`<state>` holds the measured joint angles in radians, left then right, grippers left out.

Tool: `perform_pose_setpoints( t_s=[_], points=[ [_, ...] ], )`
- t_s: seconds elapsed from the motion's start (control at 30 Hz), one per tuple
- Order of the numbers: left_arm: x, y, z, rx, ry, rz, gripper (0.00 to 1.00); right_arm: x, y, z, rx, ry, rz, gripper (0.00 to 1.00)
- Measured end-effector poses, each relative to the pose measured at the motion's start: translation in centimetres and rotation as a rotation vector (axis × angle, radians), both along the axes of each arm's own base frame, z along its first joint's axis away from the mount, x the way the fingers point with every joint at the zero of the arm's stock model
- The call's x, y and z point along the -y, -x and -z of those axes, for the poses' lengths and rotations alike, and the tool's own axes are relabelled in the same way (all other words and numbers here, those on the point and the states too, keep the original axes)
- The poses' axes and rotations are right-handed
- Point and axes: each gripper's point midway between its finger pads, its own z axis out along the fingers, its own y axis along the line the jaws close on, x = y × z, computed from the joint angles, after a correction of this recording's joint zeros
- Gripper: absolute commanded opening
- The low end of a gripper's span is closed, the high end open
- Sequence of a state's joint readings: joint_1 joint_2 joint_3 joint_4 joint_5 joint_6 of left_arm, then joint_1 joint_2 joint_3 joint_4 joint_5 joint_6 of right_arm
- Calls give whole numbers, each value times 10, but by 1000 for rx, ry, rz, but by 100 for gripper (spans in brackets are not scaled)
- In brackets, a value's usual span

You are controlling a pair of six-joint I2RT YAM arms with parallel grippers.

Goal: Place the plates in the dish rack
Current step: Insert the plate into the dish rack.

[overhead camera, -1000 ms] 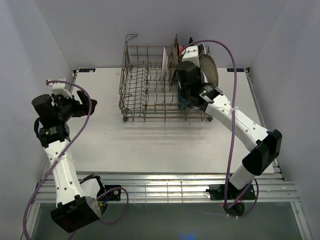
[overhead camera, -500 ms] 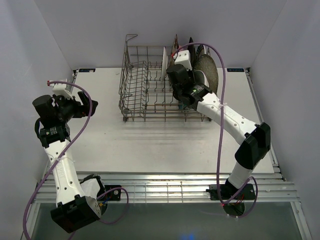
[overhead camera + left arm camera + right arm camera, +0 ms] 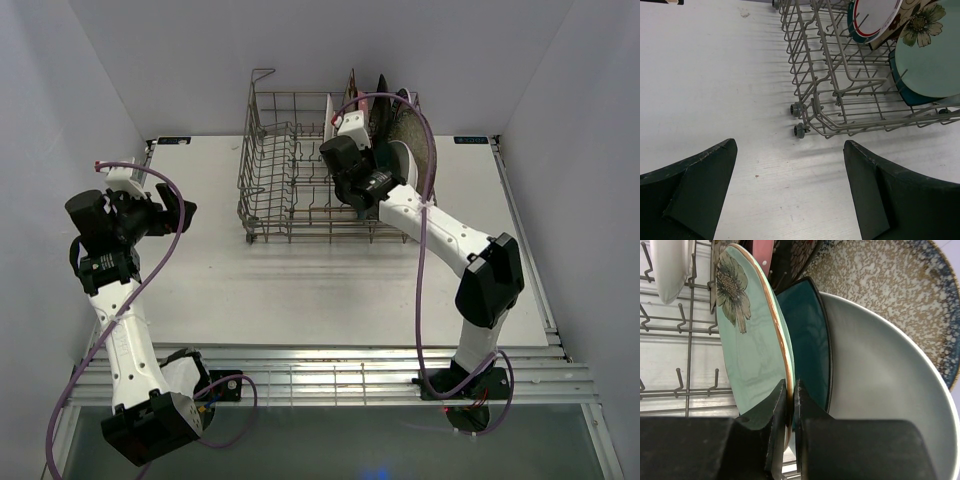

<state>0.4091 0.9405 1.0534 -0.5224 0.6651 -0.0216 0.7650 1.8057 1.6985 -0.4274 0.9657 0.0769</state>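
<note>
The grey wire dish rack point(image 3: 265, 175) stands at the back of the table, with several plates upright in its right half. My right gripper point(image 3: 791, 390) is shut on the gold rim of a pale green plate point(image 3: 747, 355) with a painted flower, held on edge among the tines. Right behind it stand a teal square plate point(image 3: 807, 340), a large white plate point(image 3: 880, 385) and a speckled round plate point(image 3: 880, 295). From above, the right gripper point(image 3: 362, 192) is over the rack's right-centre. My left gripper point(image 3: 790, 150) hangs open and holds nothing, above bare table to the left of the rack point(image 3: 840, 95).
A white plate point(image 3: 670, 265) stands further left in the rack, and a teal-rimmed round plate point(image 3: 872, 20) shows through the wires. The rack's left half has bare tines point(image 3: 285, 170). A tall wire loop point(image 3: 262, 75) rises at its back left corner.
The right arm has swung left along the rack, carrying the pale green plate with it. The left arm has not moved.
</note>
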Motion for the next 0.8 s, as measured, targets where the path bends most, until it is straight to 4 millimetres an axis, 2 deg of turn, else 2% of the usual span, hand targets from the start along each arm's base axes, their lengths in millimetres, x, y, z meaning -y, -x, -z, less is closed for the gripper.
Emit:
perform_pose_setpoints(
  t_s=[0.3,0.6,0.8],
  points=[
    [1,0,5,-8,1,7,98,-3,-9,19,-21,13,22,8],
    [1,1,6,-11,3,10,98,-4,-12,19,-15,21,32,8],
    [3,1,6,-10,5,17,98,-7,-16,25,-25,32,32,8]
  ],
)
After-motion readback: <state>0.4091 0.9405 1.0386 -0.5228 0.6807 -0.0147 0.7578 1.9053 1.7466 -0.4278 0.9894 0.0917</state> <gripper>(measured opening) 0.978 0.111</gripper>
